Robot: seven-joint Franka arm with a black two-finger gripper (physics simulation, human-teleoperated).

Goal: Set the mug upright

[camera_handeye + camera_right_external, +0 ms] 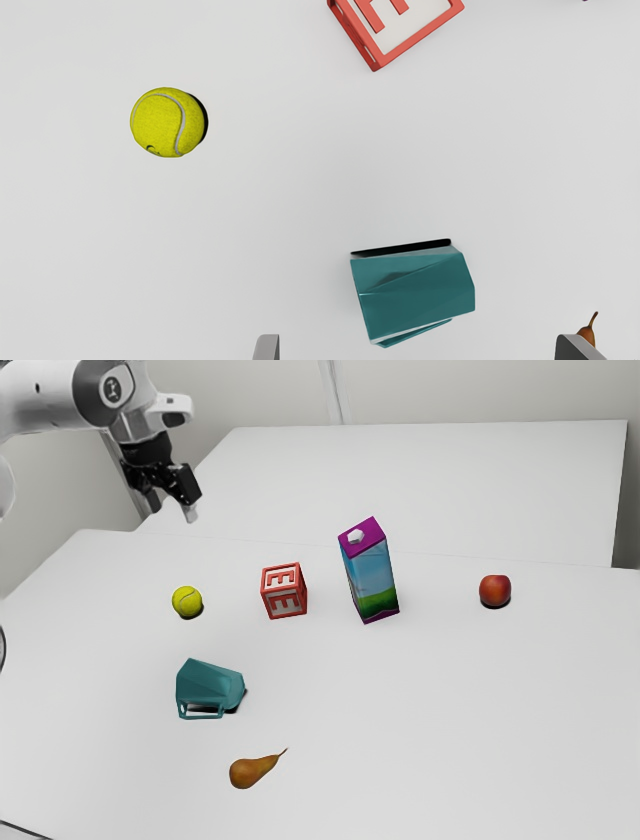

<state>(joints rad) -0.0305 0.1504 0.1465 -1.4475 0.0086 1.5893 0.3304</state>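
Mug [208,685] tipped on side, tennis ball [186,600] near it; upright pose not reached. Claw [421,346] spread wide, well apart from mug. Grasp, righting judged left to be done.

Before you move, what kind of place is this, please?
Probably a robot testing area: my arm hangs above a white table holding unrelated things, such as a tennis ball and a carton.

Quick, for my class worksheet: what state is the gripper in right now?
Gripper: open, its two fingers well apart, holding nothing.
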